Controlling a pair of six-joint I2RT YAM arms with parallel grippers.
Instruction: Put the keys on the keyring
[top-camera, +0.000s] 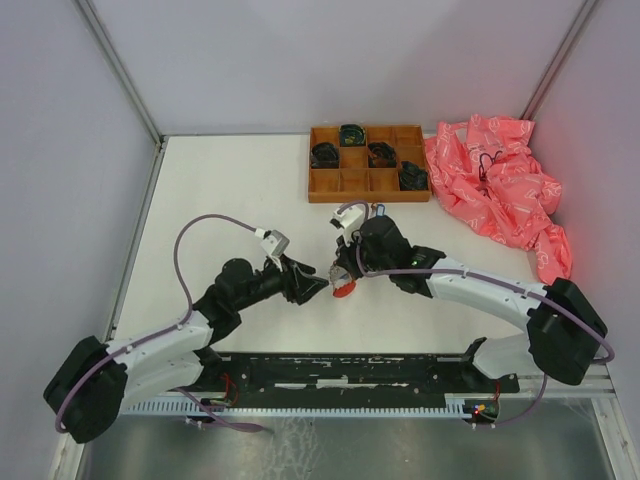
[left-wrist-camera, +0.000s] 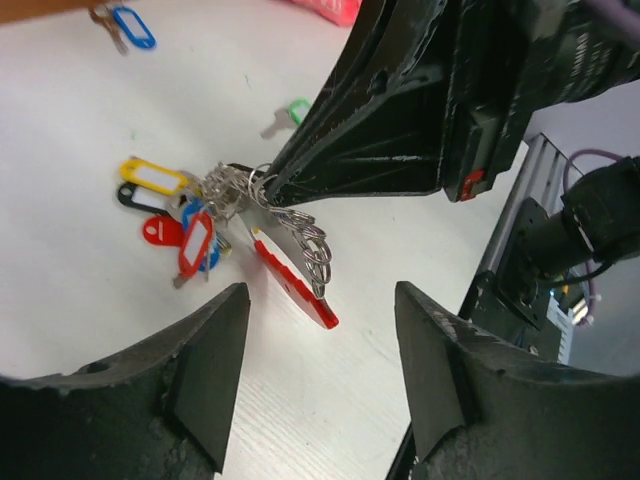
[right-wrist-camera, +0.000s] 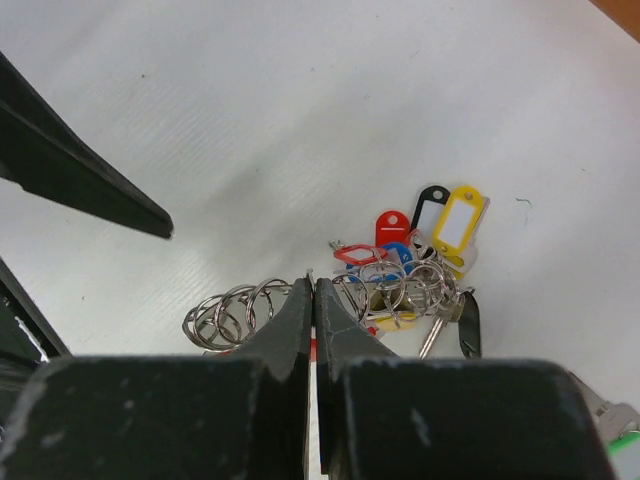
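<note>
While right gripper (right-wrist-camera: 314, 286) clamps jaws on keyring (left-wrist-camera: 262, 186) midway between counter (top-camera: 240, 190) near and far edges, we see left gripper (left-wrist-camera: 320, 300), jaws wide, empty, facing keys (left-wrist-camera: 188, 228).

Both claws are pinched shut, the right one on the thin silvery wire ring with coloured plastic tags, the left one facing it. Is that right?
Not quite. Only the right claw is pinched shut on the thin silvery wire ring with coloured plastic tags. The left claw facing it stands open, spread wide and gripping nothing, as the left wrist view shows.
</note>
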